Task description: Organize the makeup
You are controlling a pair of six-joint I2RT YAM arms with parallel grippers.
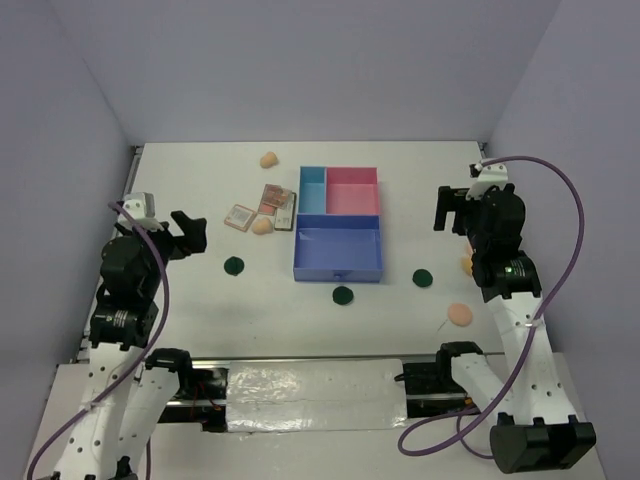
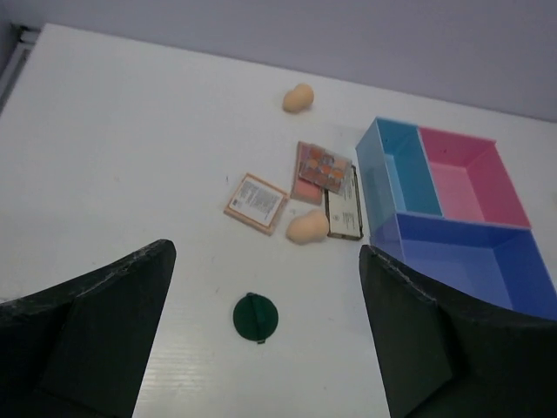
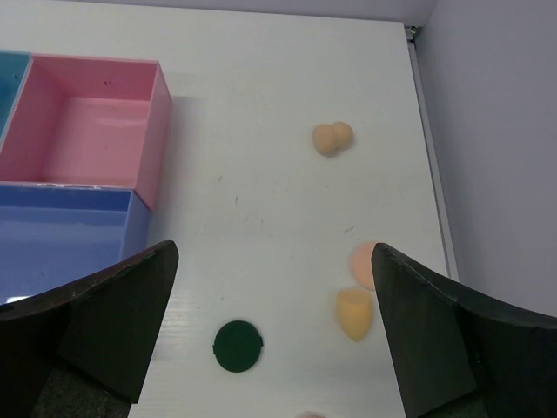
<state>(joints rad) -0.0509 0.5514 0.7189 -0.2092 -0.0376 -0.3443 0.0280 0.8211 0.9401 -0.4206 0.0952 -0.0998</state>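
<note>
Gaping wide and empty, left gripper (image 1: 186,232) and right gripper (image 1: 452,210) hover over the table (image 1: 200,320). Nearest lies a peach puff (image 1: 459,315). The right arm (image 1: 505,275) half hides a sponge (image 1: 466,264). Three green discs (image 1: 343,295) lie before the tray (image 1: 338,272). Palettes (image 2: 256,202) cluster at its left, their print too small to read.

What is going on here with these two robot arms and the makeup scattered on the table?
Nothing is being handled yet. The left gripper and right gripper both hang open above the white table, holding nothing. The blue-and-pink plastic compartment tray in the middle is empty. Loose around it lie small rectangular palettes, peach egg-shaped sponges, dark green round discs and a peach round puff.
</note>
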